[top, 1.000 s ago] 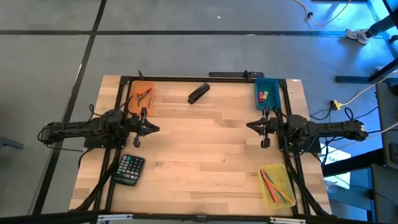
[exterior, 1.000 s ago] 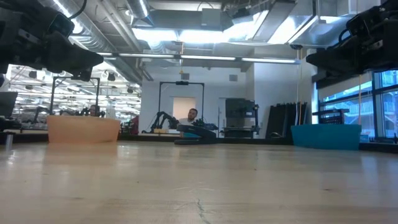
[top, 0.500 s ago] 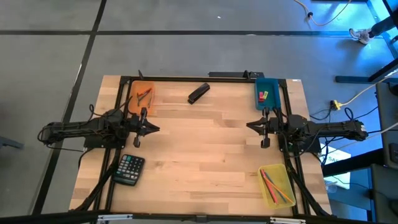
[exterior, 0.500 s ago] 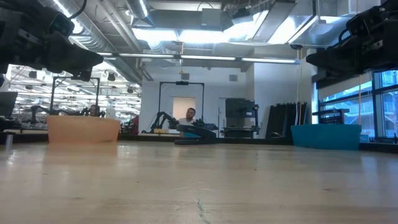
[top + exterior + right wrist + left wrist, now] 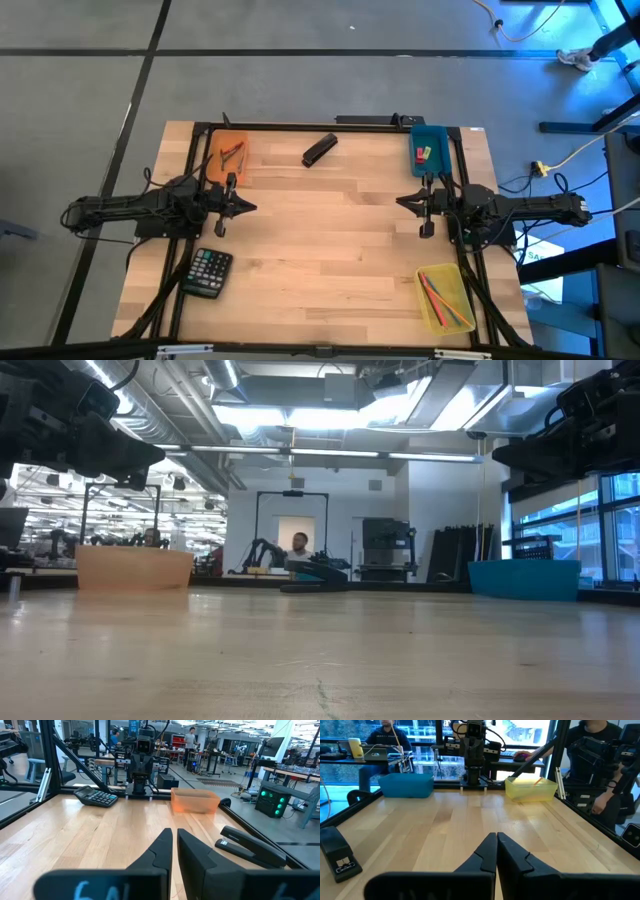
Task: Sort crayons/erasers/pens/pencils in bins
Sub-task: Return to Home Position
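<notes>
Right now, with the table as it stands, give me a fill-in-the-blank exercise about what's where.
1. The left gripper and the right gripper are both ___ and hold nothing.
2. The calculator lies nearer the ___ gripper.
3. The long pencils lie in the ___ bin.
Missing words: shut, left, yellow.

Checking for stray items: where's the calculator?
In the high view the calculator lies at the table's lower left, just below the left gripper.
</notes>
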